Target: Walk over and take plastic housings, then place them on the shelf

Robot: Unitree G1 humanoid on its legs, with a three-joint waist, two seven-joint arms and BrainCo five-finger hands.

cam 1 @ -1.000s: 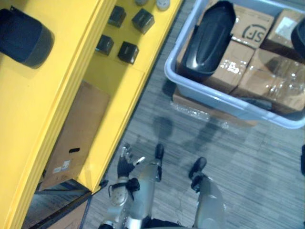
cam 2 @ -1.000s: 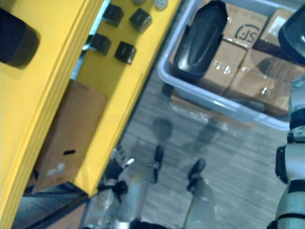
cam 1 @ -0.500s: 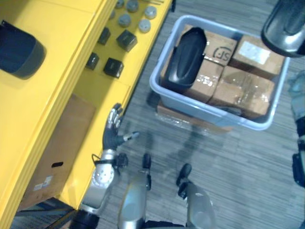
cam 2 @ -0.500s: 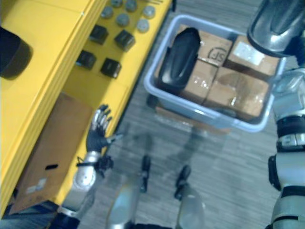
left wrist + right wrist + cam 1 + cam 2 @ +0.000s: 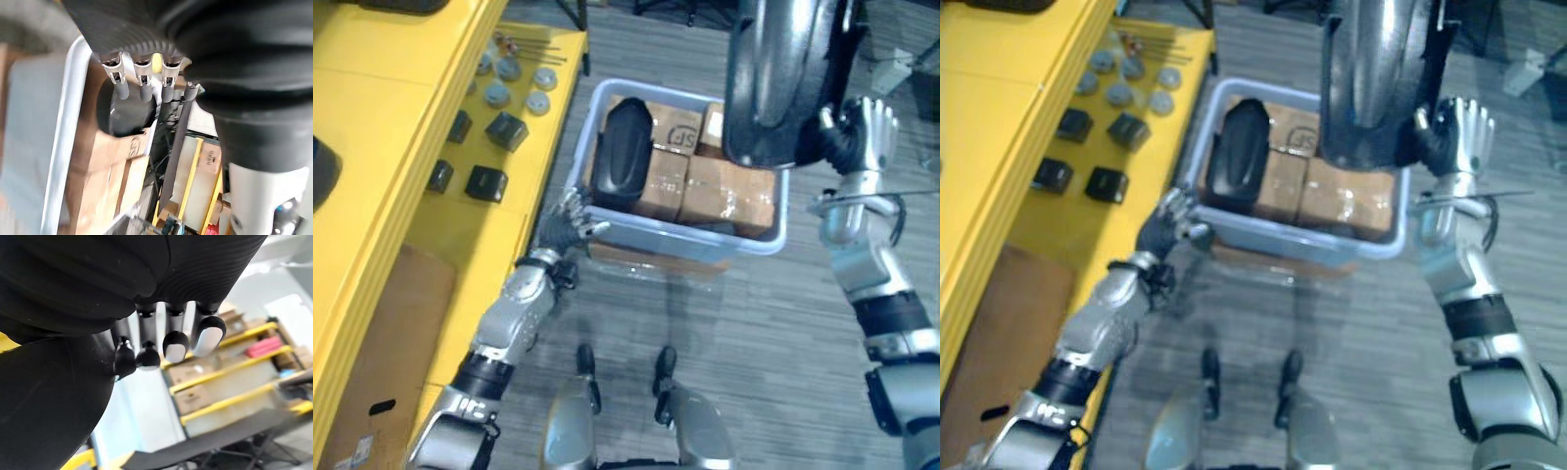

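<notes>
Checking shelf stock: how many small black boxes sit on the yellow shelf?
4 on the yellow shelf: two farther boxes, two nearer ones. The upper tier may hide more.

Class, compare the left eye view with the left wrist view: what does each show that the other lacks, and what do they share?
Left eye view: the yellow shelf carrying small black blocks and grey discs, and the right hand holding a large dark housing aloft.
Left wrist view: yellow-edged racking with cartons, beyond the bin.
Both: the left hand, open, by the grey bin, which holds cardboard boxes and a black housing.
</notes>
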